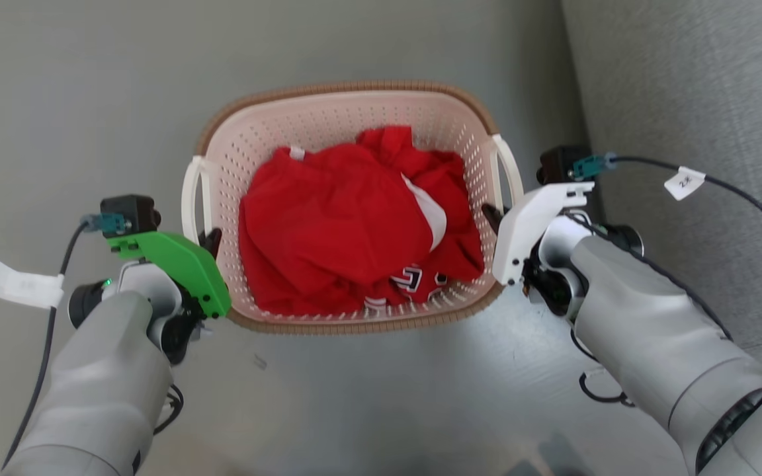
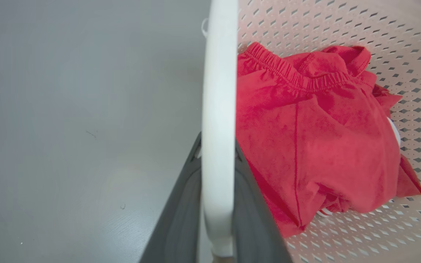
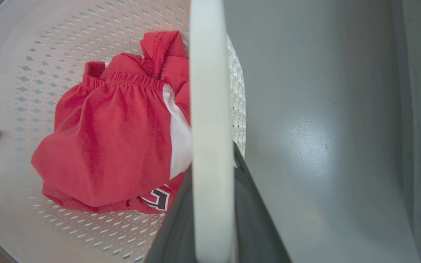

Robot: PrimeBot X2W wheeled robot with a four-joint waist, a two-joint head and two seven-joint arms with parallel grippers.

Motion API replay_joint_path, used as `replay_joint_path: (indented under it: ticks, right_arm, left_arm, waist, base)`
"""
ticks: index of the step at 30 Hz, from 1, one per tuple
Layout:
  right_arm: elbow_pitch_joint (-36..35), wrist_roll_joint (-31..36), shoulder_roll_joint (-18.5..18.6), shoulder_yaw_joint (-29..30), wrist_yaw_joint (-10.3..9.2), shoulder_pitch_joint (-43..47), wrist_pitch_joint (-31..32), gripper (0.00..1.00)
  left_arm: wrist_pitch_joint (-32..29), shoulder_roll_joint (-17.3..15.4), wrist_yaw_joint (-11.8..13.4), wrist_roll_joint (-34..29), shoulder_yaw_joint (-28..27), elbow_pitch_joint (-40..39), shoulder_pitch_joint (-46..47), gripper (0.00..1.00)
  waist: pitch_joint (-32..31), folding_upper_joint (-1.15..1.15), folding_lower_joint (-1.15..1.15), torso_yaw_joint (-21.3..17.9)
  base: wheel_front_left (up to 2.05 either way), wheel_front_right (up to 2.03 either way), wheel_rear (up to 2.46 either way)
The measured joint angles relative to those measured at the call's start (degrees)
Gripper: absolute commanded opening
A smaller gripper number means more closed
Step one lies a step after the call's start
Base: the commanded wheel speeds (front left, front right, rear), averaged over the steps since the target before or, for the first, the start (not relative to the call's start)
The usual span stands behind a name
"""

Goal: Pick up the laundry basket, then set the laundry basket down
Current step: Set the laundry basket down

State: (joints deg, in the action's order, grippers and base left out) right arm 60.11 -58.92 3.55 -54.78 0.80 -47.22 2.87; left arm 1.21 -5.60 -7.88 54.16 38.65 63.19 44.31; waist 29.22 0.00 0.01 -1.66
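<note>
Head view: the laundry basket (image 1: 354, 88), holding red clothes (image 1: 335, 225), is between my left pincer (image 1: 212, 239) and right pincer (image 1: 492, 215), each at a side handle. Below them is smooth grey floor (image 1: 387, 396); I cannot tell whether the basket touches it. Beyond the right pincer stands a grey textured panel (image 1: 685, 79).

Left wrist view: my dark fingers (image 2: 181, 204) are clamped on either side of the white left handle (image 2: 219, 91), with bare floor on one side and clothes on the other.

Right wrist view: this pincer grips the right handle (image 3: 212, 91) likewise, with glare on the floor beside it.
</note>
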Motion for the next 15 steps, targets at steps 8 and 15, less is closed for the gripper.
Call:
replay_joint_path:
  ticks: [8, 15]
  right_arm:
    - [-0.01, 0.52, 0.02, -0.24, -0.41, -3.09, -1.07, 0.0]
    - [0.24, 1.52, 0.12, -0.49, -0.75, -6.86, -2.36, 0.0]
  left_arm:
    - [0.94, -0.46, 0.0, -0.51, -0.01, -0.38, 2.51, 0.0]
    - [2.74, -0.47, 0.0, -0.59, -0.24, -0.8, 5.3, 0.0]
  waist:
    - [4.69, 0.0, 0.0, 0.84]
    - [9.41, 0.0, 0.0, 1.72]
  base:
    - [0.0, 0.0, 0.0]
    - [0.0, 0.0, 0.0]
